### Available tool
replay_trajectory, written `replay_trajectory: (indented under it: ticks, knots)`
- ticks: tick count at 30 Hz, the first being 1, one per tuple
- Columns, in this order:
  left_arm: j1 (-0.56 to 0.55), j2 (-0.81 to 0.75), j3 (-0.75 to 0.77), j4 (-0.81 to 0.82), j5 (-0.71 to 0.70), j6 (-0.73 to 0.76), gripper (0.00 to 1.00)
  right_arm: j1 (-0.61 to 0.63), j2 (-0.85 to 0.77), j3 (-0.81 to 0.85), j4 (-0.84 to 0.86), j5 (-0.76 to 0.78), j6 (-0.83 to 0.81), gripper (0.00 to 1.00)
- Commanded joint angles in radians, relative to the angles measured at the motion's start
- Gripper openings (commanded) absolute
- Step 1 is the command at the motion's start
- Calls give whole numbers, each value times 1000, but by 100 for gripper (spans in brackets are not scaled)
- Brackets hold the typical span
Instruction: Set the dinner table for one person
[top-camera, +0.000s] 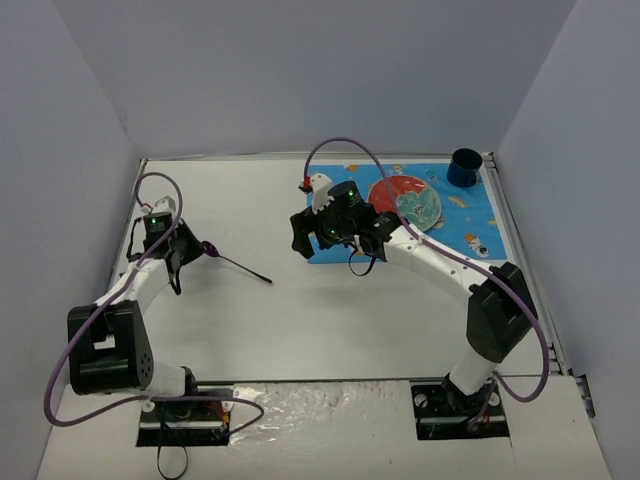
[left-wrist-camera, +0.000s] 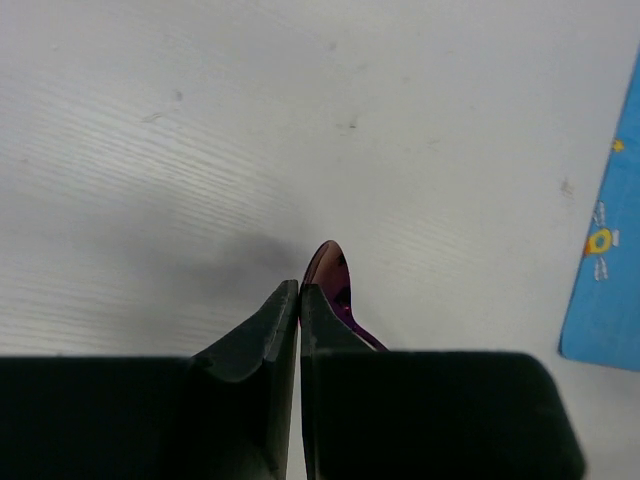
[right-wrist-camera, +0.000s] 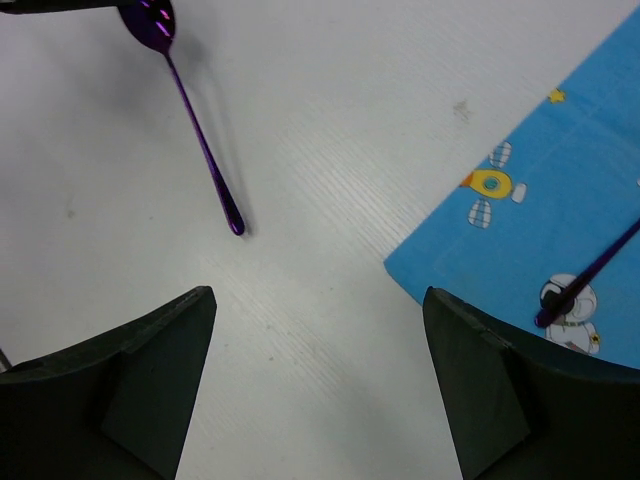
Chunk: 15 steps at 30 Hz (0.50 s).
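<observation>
Our left hand (left-wrist-camera: 300, 288), pressed together, is at the bowl of the purple spoon (top-camera: 240, 266); we are pinching it. That spoon is held up off the bench (top-camera: 300, 320), left of the blue mat (top-camera: 480, 215), handle toward it.

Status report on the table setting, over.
Left gripper shut at bowl of purple spoon, holding it. Spoon above dinner table, off the mat. Right gripper open over mat's left edge, between spoon and plate.
</observation>
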Motion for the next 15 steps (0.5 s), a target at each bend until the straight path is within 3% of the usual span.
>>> replay_trajectory:
  ticks: [1,15]
  knots:
    - [-92,-78,97,15,48,58,0,41,56,120,23,-88,-34,79]
    - [-283,-110,218,47,114,51,0,95,192,264,-36,-105,-28,65]
